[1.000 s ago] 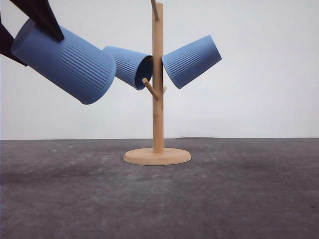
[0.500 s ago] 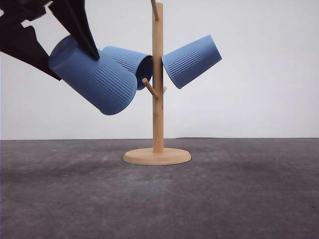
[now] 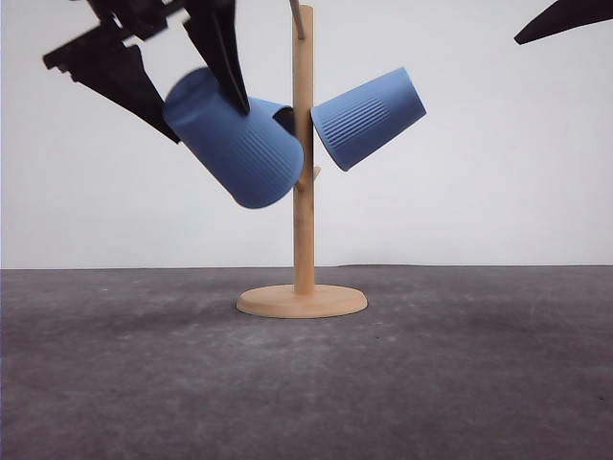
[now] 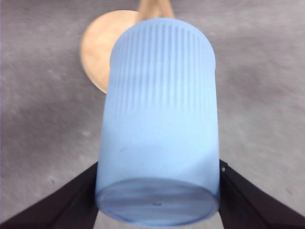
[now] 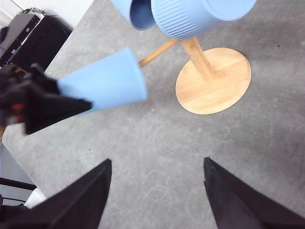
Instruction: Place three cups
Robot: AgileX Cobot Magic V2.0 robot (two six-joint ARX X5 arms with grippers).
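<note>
At far left in the front view we see the left gripper [image 3: 192, 81], its dark fingers [image 3: 222, 48] clamped on either side of the held cup [image 3: 235, 137], a ribbed light-blue tumbler carried tilted in the air with its open mouth angled down toward the post; in the left wrist view the same cup [image 4: 159, 119] sits base-first between the two fingers. Just behind it, a second cup [image 3: 279, 113] is largely hidden, hanging on the left side of the wooden peg stand [image 3: 303, 192]. We find the stand upright on its round base on the grey table [image 3: 479, 383]. To the right of the post, a third cup [image 3: 367, 117] hangs tilted on a peg. At upper right a dark piece of the right arm [image 3: 565, 19] enters; in the right wrist view the right gripper [image 5: 157, 195] shows its jaws spread apart, grasping nothing.
</note>
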